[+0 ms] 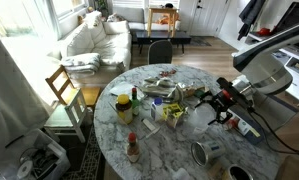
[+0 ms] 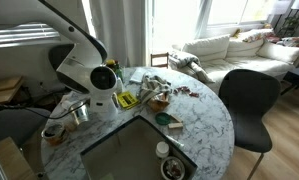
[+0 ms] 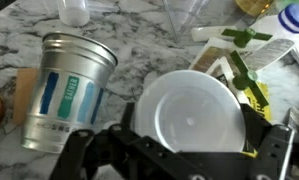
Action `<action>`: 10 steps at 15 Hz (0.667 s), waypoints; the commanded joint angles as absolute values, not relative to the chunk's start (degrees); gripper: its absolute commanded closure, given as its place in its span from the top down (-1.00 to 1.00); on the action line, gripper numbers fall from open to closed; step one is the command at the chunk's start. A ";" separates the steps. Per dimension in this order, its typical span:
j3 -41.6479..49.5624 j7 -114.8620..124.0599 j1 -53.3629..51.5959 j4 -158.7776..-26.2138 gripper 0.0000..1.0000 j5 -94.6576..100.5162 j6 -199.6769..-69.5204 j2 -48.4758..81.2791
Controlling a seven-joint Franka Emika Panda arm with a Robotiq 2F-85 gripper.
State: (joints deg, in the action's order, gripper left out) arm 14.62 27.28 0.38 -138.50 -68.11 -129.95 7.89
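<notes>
1. One round marbled counter (image 1: 179, 140) shows in part in both exterior views. The wrist view gives only a patch of it.
2. One wooden chair (image 1: 64, 92) appears in both exterior views and in no other picture.
3. One pincer (image 1: 221, 103) hangs low over the counter's cluttered side. One exterior view hides how its jaws stand.
4. One steel tumbler lies near it in an exterior view. The wrist view shows a single blue-labelled tumbler (image 3: 69, 85).
5. One white round cup (image 3: 189, 100), seen from the wrist and in an exterior view, is up between the jaws just beside that tumbler. The jaws stand wide on either side of it. Whether they press on it I cannot tell.
</notes>
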 commanded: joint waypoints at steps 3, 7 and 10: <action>12.70 35.62 3.27 -138.74 1.00 -61.36 -134.85 9.27; 12.46 43.33 3.47 -138.77 0.50 -54.00 -134.80 8.02; 12.04 53.75 2.74 -138.24 0.41 -45.31 -135.46 6.52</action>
